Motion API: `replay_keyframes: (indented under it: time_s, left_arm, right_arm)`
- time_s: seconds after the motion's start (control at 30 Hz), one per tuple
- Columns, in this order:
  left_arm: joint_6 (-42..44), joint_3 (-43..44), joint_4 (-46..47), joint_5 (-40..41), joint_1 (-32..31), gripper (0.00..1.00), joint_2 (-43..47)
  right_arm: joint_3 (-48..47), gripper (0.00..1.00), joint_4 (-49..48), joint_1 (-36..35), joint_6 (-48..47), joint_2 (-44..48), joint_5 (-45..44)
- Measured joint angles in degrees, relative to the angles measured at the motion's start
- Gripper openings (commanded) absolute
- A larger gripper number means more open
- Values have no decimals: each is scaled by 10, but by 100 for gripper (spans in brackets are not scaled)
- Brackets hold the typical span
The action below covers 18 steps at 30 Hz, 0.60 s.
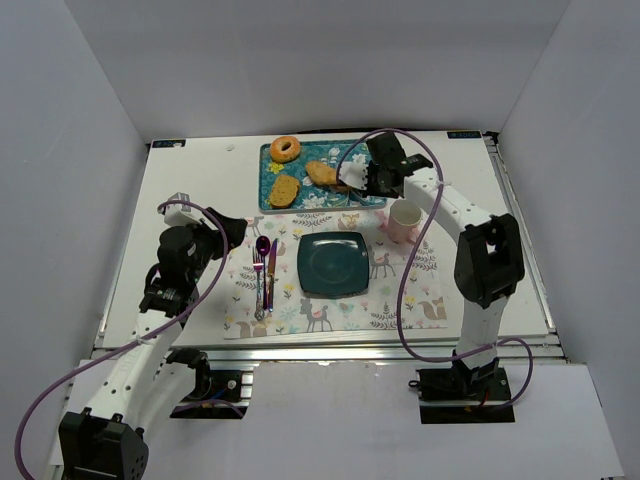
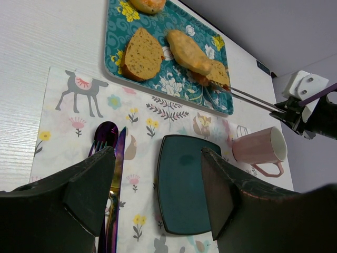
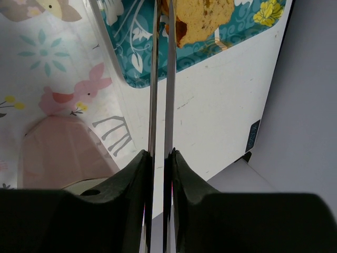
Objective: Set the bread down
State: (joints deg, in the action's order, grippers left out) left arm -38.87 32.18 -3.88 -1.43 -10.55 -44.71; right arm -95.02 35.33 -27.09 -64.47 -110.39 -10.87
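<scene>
The right gripper is clamped on the tongs. They nip bread at the tray's right end. The next move, I think, is lifting it gently to the plate. The left gripper's jaws are wide apart.

Pink mug on the placemat — cutlery on its left side.

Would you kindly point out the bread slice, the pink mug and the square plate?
bread slice (image 2: 142,54): left wrist view, its cut face.
pink mug (image 2: 257,150): left wrist view, its side wall.
square plate (image 1: 333,264): top view, its bare centre.
</scene>
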Motion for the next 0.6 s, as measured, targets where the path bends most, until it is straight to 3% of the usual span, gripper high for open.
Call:
replay_keyframes:
  time_s: [0.3,0.6]
  left_arm:
    - [0,0,1,0,0,75,-3]
    - [0,0,7,0,0,75,-7]
  right_arm:
    - [1,1,1,5,2,31,-5]
    - [36,1,19,8,10,124,15]
